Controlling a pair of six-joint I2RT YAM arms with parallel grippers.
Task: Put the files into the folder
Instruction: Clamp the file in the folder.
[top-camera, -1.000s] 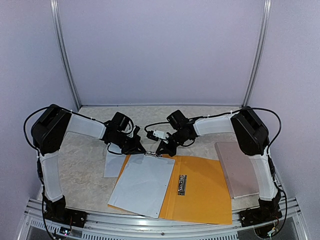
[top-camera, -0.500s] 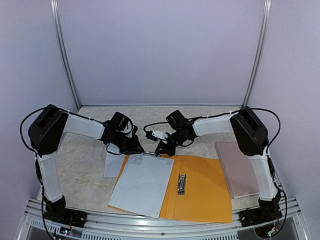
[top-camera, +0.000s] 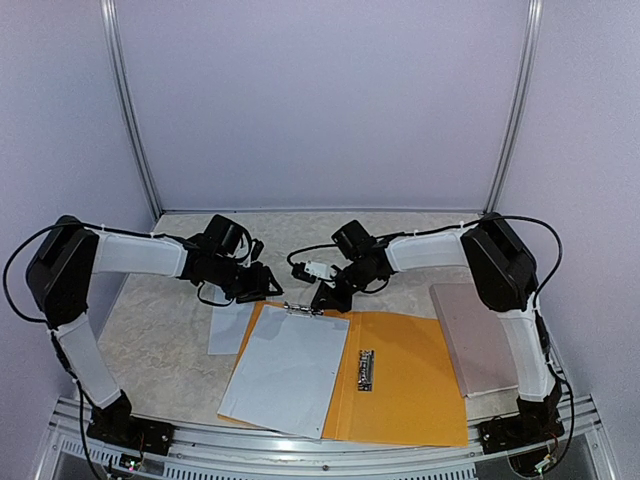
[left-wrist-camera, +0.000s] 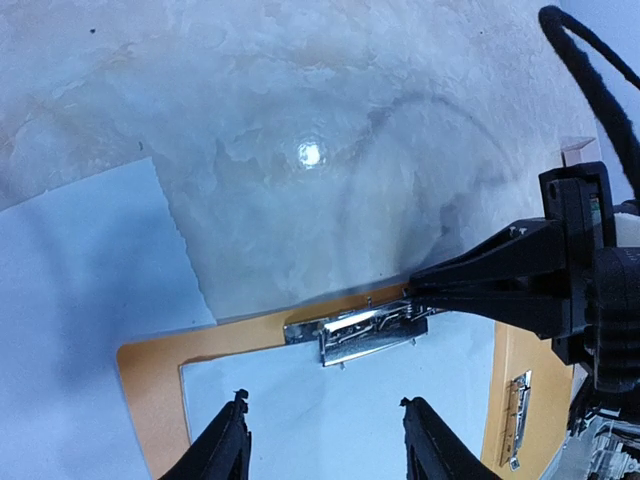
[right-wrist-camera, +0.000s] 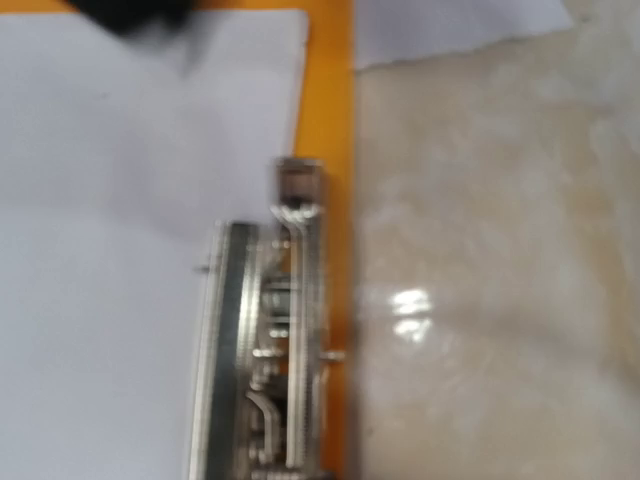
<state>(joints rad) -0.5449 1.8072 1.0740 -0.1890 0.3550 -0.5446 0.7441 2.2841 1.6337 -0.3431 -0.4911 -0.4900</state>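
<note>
Item: orange-yellow folder (top-camera: 410, 390), lying open and flat on the marble-patterned table (top-camera: 160, 330), near the front edge between the two arms. Contents: one white sheet (top-camera: 285, 370) lying on the folder's left half, slightly askew, with a metal clip (left-wrist-camera: 360, 328) sitting across its top edge. A narrow band of orange shows along the sheet's left and top sides. A small metal fastener (top-camera: 365, 370) lies along the folder's middle, to the right of that sheet and clear of it. Outside the folder: a second loose sheet (top-camera: 228, 328) flat on the table at the folder's left, its near corner tucked against or under the orange edge; which of the two cannot be told. Left gripper (left-wrist-camera: 324, 402): fingers (left-wrist-camera: 228, 440) apart, nothing between them, hovering over the upper part of the sheet in the folder, just short of the clip. Right gripper (top-camera: 322, 298): fingers together, its narrow tip meeting the right end of the clip from the far side. Whether it grips any part of the clip cannot be told, and the right wrist view is blurred. Also present: a pinkish-brown flat board (top-camera: 478, 340) on the table just right of the folder, beneath the right arm.
</note>
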